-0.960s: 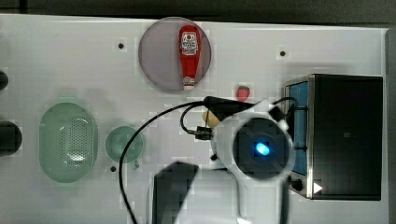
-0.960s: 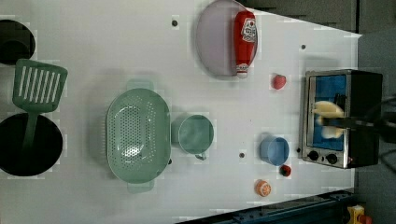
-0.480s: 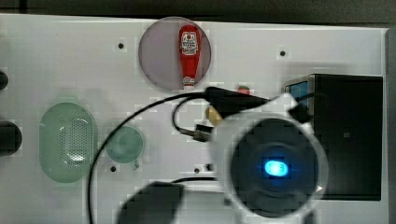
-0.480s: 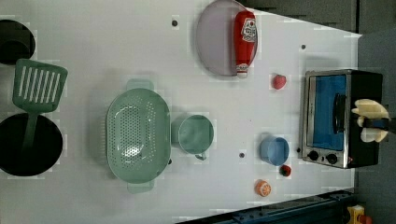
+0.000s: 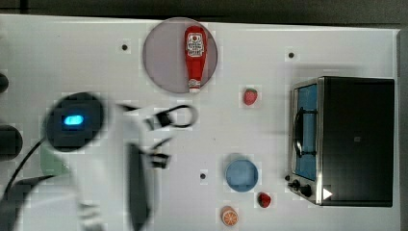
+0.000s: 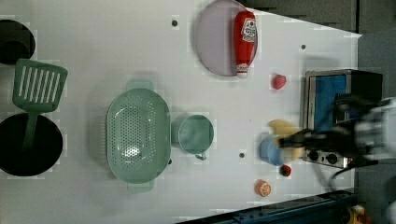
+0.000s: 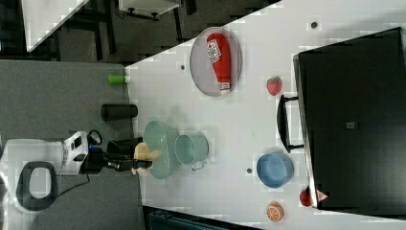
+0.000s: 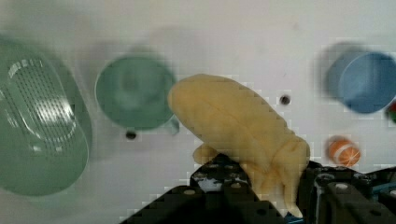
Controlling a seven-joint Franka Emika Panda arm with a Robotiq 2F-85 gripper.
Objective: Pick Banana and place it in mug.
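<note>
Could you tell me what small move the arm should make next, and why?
Probably carry on sideways until centred over the mug, then lower. The gripper holds the banana clear above the table, and the banana is not yet over the mug's mouth.

Three high cameras overlooking one white table (image 6: 116, 42), wrist camera close above it, all sharing the blue cup (image 5: 241, 175).

A ketchup bottle (image 6: 245, 43) lies on the grey plate (image 6: 215, 44), well apart from the blue cup (image 5: 241, 175).
</note>
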